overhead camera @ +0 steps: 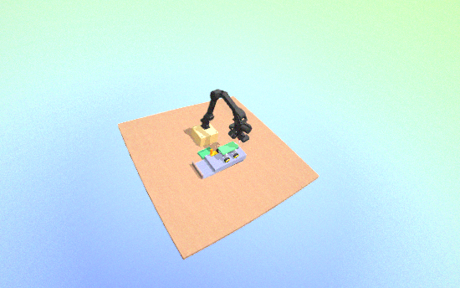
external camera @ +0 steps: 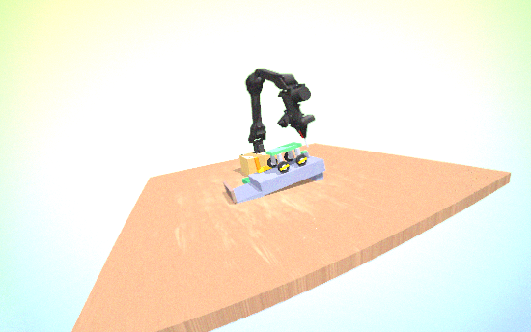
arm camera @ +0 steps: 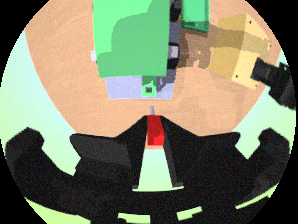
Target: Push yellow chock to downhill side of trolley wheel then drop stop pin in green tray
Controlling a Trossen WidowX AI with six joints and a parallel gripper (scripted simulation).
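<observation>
My gripper (external camera: 303,135) (arm camera: 152,117) is shut on the stop pin (arm camera: 155,133), gripping its red head. The pin's thin shaft points down above the ramp's uphill end, and the green socket (arm camera: 149,93) shows an open hole in the wrist view. The green-topped trolley (overhead camera: 228,148) (external camera: 285,149) (arm camera: 132,40) stands on the grey ramp (overhead camera: 222,164) (external camera: 287,179) (arm camera: 122,90). The chock (overhead camera: 212,151) (external camera: 257,164), with its orange handle up, sits by the far downhill wheel; whether they touch is too small to tell. The green tray (overhead camera: 203,153) (external camera: 246,180) (arm camera: 195,17) lies beside the ramp.
The pale wooden block (overhead camera: 206,136) (external camera: 248,165) (arm camera: 235,50) under the arm's base stands behind the ramp, near the tray. A raised stop board (external camera: 229,192) stands at the ramp's low end. The trolley's deck rises beside the gripper on the downhill side.
</observation>
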